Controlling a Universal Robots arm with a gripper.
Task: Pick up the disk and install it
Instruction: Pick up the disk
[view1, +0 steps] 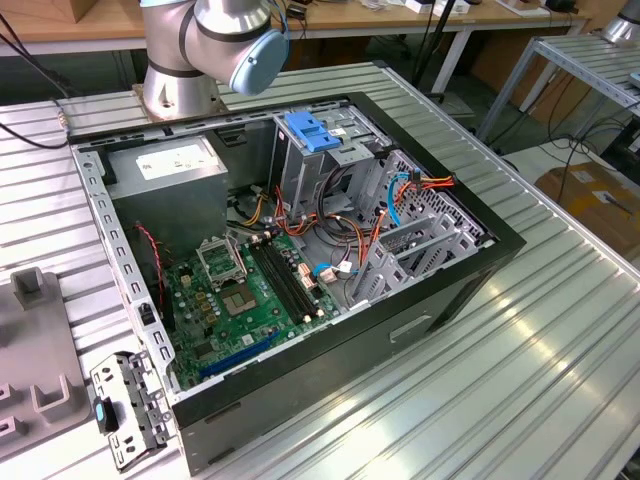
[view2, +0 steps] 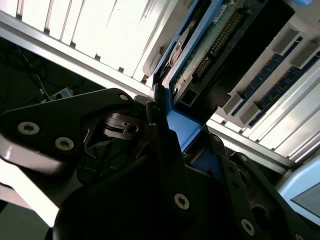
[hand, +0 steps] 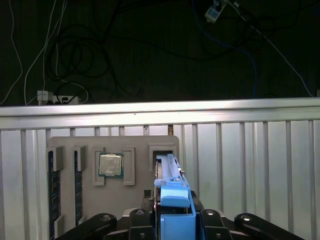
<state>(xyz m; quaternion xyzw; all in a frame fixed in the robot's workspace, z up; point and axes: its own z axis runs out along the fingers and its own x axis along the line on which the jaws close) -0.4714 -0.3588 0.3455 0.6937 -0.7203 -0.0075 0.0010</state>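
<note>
Ribbed desk (hand: 250, 165) edge ahead: my jaws clamp the disk (hand: 171, 174) edgewise at the grey tray (hand: 137, 142), processor (hand: 110, 164) just beside.

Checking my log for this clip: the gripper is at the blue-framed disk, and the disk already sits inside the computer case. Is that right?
No. The gripper is at the disk, but the disk is not inside the computer case: it stands on edge in the grey holder, beside the processor chip. The first wrist view shows this.
</note>
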